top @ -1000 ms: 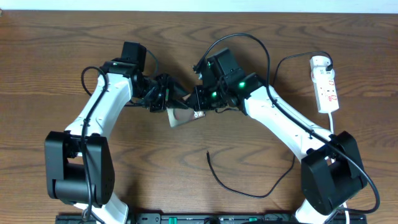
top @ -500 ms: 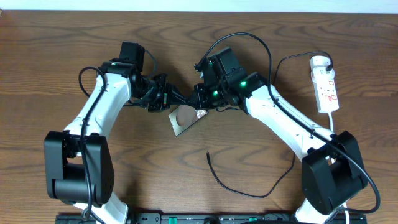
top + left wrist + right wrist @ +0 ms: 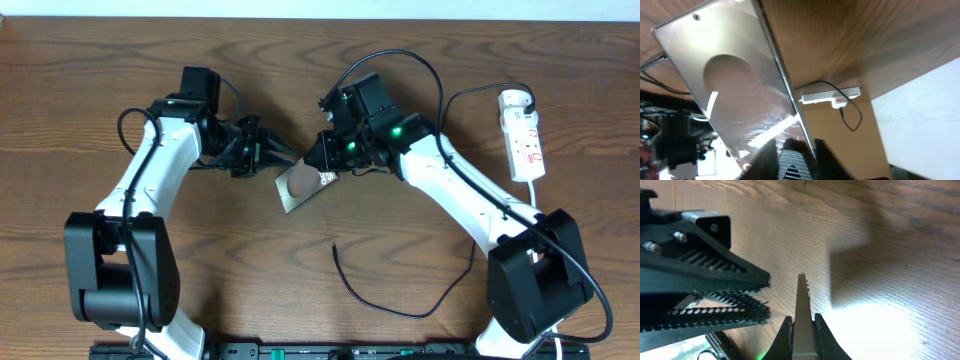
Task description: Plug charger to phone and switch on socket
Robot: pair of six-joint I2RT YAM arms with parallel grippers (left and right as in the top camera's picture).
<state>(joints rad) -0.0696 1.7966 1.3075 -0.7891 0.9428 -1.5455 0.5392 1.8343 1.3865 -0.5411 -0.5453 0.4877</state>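
The right fingers point(image 3: 325, 172) are clamped on one end of the phone point(image 3: 298, 188), which is tilted at the centre of the overhead view. In the right wrist view the phone point(image 3: 801, 305) shows edge-on between them. The left fingers point(image 3: 285, 157) are slightly parted and hold nothing, with their tips just up-left of the phone. The charger point(image 3: 337, 255) lies loose on the table point(image 3: 100, 100) at lower centre, with its free end well below the phone and touching nothing. The socket point(image 3: 525, 140) lies at upper right, far from both.
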